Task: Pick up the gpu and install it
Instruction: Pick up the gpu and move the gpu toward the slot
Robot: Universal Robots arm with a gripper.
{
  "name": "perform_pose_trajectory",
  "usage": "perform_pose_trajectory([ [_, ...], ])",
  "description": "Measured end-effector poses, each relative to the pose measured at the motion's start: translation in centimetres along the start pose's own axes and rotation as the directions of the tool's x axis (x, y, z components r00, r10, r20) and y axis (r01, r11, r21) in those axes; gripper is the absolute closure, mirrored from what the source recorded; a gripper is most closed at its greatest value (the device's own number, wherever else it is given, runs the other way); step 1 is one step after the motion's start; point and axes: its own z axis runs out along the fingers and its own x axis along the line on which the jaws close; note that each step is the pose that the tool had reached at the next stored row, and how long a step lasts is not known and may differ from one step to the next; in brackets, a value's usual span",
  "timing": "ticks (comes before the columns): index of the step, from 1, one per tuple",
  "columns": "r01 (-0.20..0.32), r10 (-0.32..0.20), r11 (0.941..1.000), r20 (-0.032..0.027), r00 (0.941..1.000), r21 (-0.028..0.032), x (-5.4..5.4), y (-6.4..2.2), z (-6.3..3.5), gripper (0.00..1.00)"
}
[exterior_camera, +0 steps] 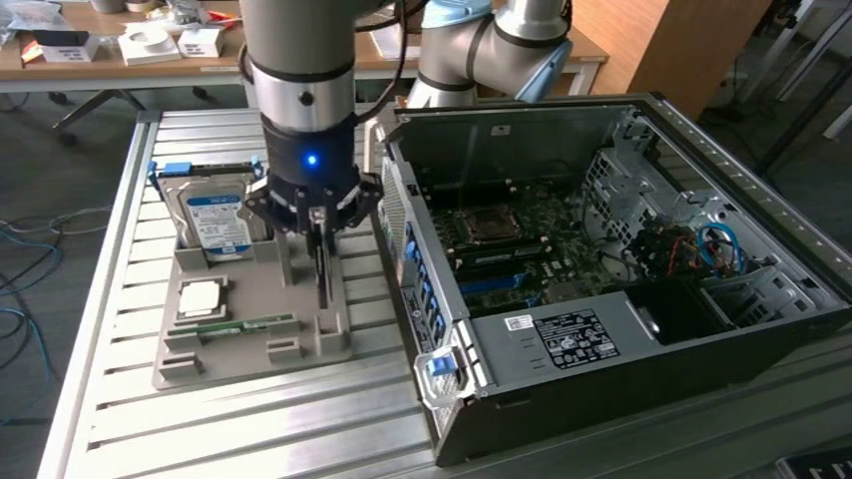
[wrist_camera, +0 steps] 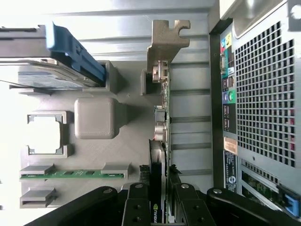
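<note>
The gpu [exterior_camera: 322,267], a thin dark green card with a silvery end bracket [wrist_camera: 165,41], is held on edge above the right side of the grey holder tray [exterior_camera: 253,351]. My gripper [exterior_camera: 317,228] comes straight down over it and is shut on the gpu's top edge. In the wrist view the black fingers [wrist_camera: 137,207] sit on either side of the gpu [wrist_camera: 162,96], with my gripper [wrist_camera: 160,205] closed around it. The card's lower edge is above the tray's slot; it has lifted clear.
The tray also holds a silver hard drive [exterior_camera: 217,220] with blue rails, a square processor [exterior_camera: 203,297] and a narrow green memory stick [exterior_camera: 246,326]. The open computer case [exterior_camera: 600,334] lies right beside the tray, its motherboard [exterior_camera: 513,239] facing up. Slatted metal table [exterior_camera: 266,429] lies underneath.
</note>
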Motion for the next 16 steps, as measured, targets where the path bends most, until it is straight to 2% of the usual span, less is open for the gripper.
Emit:
perform_pose_trajectory([
  [11,0.001,-0.001,1.0000,-0.0002,1.0000,-0.0032,0.0,0.21,-4.69,0.74],
  [16,0.001,-0.001,1.0000,0.0001,1.0000,-0.0061,0.0,0.30,-6.49,0.74],
])
